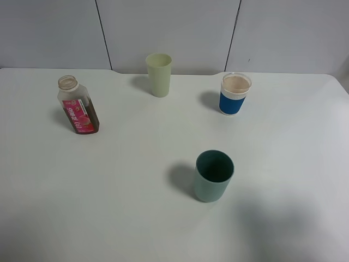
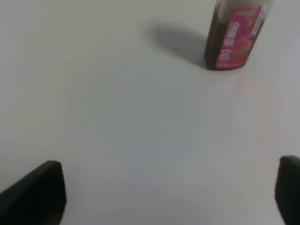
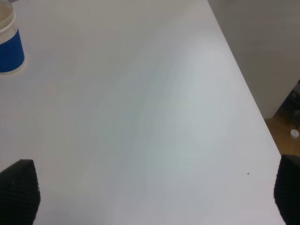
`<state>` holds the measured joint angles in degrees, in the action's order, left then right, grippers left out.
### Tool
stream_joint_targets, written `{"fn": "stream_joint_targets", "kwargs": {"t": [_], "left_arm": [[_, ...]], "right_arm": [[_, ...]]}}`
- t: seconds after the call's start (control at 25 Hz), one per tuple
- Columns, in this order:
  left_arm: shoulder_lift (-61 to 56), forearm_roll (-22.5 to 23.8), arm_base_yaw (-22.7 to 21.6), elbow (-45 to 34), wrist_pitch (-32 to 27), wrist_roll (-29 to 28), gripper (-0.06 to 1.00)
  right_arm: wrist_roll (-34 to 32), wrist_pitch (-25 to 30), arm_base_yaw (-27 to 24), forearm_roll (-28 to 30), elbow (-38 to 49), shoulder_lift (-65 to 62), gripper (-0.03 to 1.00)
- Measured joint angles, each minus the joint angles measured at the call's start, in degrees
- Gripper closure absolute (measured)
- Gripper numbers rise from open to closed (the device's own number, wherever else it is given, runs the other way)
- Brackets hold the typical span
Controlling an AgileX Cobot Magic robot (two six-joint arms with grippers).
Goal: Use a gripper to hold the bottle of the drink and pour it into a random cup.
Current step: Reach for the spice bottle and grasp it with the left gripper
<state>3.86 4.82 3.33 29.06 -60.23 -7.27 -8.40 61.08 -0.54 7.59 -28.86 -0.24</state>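
The bottle (image 1: 78,107) stands upright and capless on the left of the white table, with a pink label and brown drink. It also shows in the left wrist view (image 2: 233,36), some way ahead of my left gripper (image 2: 171,192), which is open and empty. The pale yellow-green cup (image 1: 158,74) stands at the back middle. My right gripper (image 3: 154,194) is open and empty over the right side of the table. Neither gripper shows in the exterior high view.
A dark teal cup (image 1: 213,175) stands near the front middle. A clear cup with a blue sleeve (image 1: 235,94) stands at the back right and also shows in the right wrist view (image 3: 8,48). The table's right edge (image 3: 243,84) drops to the floor.
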Motion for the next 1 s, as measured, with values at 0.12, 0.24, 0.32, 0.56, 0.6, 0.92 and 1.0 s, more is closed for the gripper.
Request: {"fn": "stream_joint_targets", "kwargs": {"t": [0.12,0.24,0.32,0.56,0.6,0.92,1.0], "left_arm": [[0.0,0.0,0.0,0.0,0.0,0.0,0.10],[0.0,0.0,0.0,0.0,0.0,0.0,0.10],[0.0,0.0,0.0,0.0,0.0,0.0,0.10],[0.0,0.0,0.0,0.0,0.0,0.0,0.10],[0.0,0.0,0.0,0.0,0.0,0.0,0.10],[5.5,-1.7,0.0,0.8,2.0,0.1,0.10],[8.0,-2.9,0.0,1.1,6.4,0.1,0.10]], "right_arm": [[0.0,0.0,0.0,0.0,0.0,0.0,-0.03],[0.0,0.0,0.0,0.0,0.0,0.0,-0.03],[0.0,0.0,0.0,0.0,0.0,0.0,-0.03],[0.0,0.0,0.0,0.0,0.0,0.0,-0.03],[0.0,0.0,0.0,0.0,0.0,0.0,-0.03],[0.0,0.0,0.0,0.0,0.0,0.0,-0.03],[0.0,0.0,0.0,0.0,0.0,0.0,-0.03]]}}
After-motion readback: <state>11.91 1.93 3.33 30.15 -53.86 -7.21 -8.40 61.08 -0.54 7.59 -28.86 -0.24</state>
